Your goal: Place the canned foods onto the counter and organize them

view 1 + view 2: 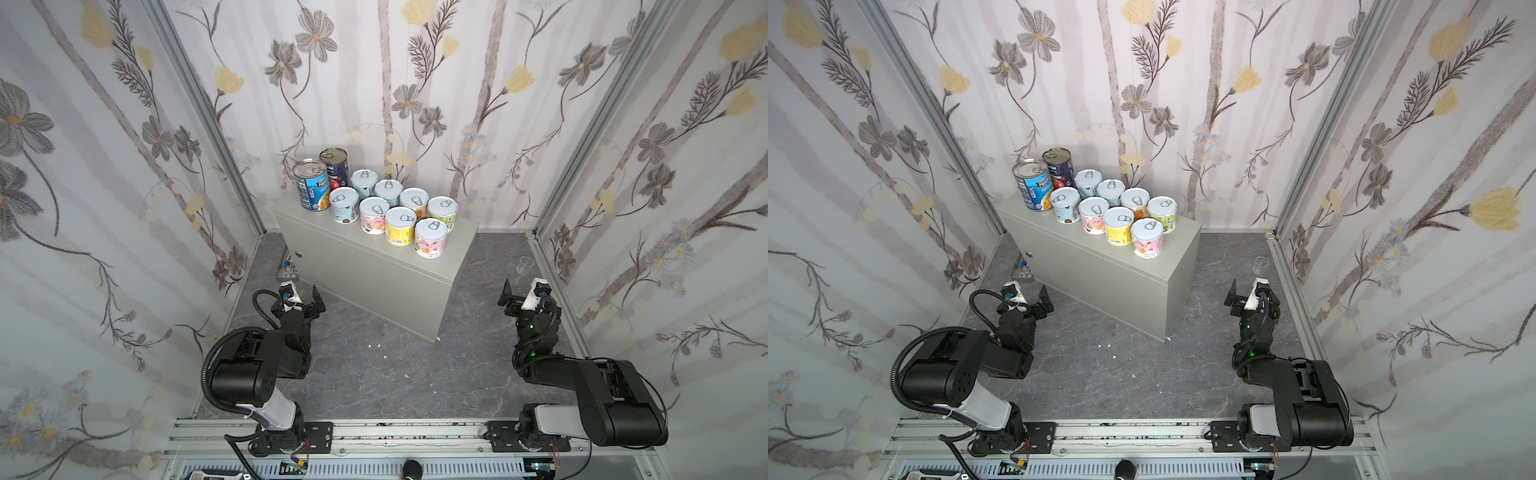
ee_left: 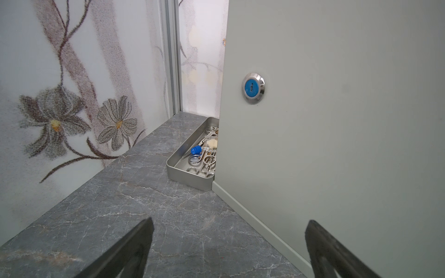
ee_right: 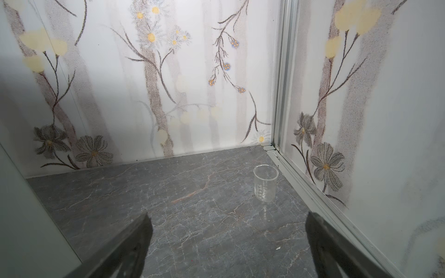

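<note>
— Fingers?
— Left gripper (image 2: pixel 230 222) spread wide, empty, low over the floor (image 2: pixel 144 192), facing the counter (image 2: pixel 337 120); right gripper (image 3: pixel 228 216) likewise apart, holding nothing, near a glass beaker (image 3: pixel 265 184).
— Cans?
— All ten canned foods (image 1: pixel 375 214) upright on the counter's top; tall pair at its left end; short ones in two rows beside them.

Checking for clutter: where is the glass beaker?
In both top views the beaker stands on the floor by the right wall, just beyond the right pincer.
</note>
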Controlling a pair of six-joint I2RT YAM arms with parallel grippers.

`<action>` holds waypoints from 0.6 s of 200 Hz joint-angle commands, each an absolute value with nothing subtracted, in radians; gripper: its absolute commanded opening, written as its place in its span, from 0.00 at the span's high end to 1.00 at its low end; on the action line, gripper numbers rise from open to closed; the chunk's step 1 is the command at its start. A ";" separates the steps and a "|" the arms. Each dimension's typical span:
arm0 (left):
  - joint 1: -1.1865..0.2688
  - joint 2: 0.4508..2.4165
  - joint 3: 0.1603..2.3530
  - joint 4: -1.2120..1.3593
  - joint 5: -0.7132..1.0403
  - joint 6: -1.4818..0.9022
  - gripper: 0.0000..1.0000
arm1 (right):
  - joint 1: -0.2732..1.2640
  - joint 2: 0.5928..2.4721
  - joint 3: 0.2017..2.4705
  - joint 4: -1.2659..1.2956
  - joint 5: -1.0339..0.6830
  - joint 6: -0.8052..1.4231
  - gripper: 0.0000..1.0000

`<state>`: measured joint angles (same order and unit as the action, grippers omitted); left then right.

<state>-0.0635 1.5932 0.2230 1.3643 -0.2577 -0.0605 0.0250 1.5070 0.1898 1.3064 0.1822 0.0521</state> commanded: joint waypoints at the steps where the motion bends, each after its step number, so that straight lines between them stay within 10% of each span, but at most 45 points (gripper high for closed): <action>1: -0.063 1.591 0.227 1.370 -0.255 -0.067 0.00 | 0.028 1.509 0.195 1.325 0.170 0.054 0.00; 120: -0.078 1.588 0.223 1.374 -0.266 -0.052 0.00 | 0.029 1.510 0.205 1.305 0.118 0.035 0.00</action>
